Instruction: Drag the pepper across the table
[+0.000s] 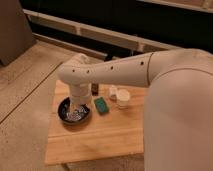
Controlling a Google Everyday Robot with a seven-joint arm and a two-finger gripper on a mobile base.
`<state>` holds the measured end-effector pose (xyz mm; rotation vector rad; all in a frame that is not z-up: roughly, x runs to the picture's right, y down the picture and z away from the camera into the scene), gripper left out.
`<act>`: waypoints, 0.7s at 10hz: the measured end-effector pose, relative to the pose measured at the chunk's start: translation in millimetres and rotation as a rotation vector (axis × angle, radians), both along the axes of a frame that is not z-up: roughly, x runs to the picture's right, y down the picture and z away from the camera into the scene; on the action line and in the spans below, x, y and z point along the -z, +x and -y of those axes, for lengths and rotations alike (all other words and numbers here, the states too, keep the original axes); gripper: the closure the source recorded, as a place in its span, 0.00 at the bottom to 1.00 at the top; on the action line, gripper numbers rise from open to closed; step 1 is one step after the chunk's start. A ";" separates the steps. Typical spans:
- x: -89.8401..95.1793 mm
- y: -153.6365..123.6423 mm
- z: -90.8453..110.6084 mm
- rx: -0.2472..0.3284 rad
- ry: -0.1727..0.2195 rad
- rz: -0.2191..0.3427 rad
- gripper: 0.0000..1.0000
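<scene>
The pepper does not show in this view; it may be hidden behind my arm or inside the bowl. My white arm (115,75) reaches from the right across the light wooden table (100,142). Its wrist points straight down at the table's left side. My gripper (76,111) hangs open over the inside of a dark bowl (64,115), low enough to cover part of the bowl's bottom. I cannot tell whether it touches anything in there.
A green rectangular block (101,105) lies just right of the bowl. Behind it stand a small clear bottle (113,91), a white cup (122,98) and a small dark item (94,89). My body fills the right side. Speckled floor surrounds the table.
</scene>
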<state>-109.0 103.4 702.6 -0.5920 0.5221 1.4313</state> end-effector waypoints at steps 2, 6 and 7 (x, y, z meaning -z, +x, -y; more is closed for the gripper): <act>0.0 0.0 0.0 0.000 0.000 0.000 0.35; 0.4 0.4 1.3 0.004 0.004 -0.006 0.35; -1.6 1.7 4.5 0.018 0.017 -0.018 0.35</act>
